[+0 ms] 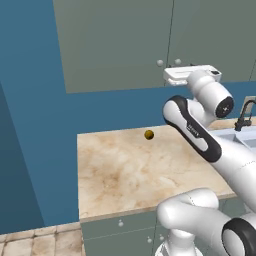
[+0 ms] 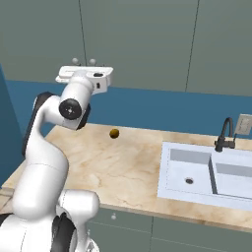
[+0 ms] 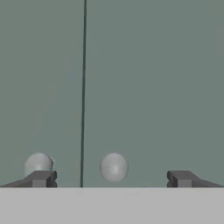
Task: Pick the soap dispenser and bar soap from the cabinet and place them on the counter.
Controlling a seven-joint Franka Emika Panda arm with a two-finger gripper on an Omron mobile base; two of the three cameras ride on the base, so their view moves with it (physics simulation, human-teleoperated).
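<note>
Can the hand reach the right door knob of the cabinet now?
Probably yes: the open hand faces the closed cabinet, and the right knob sits between its fingertips with nothing in front.

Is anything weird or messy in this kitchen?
A small dark-yellow ball sits alone on the counter near the blue wall, an odd spot. Nothing looks spilled or broken; the cabinet doors are shut.

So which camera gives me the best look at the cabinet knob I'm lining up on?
The hand view: the knob sits large between the open gripper fingertips, right of the door seam. Both base views show it tiny, above the hand, at the closed cabinet doors' lower edge.
</note>
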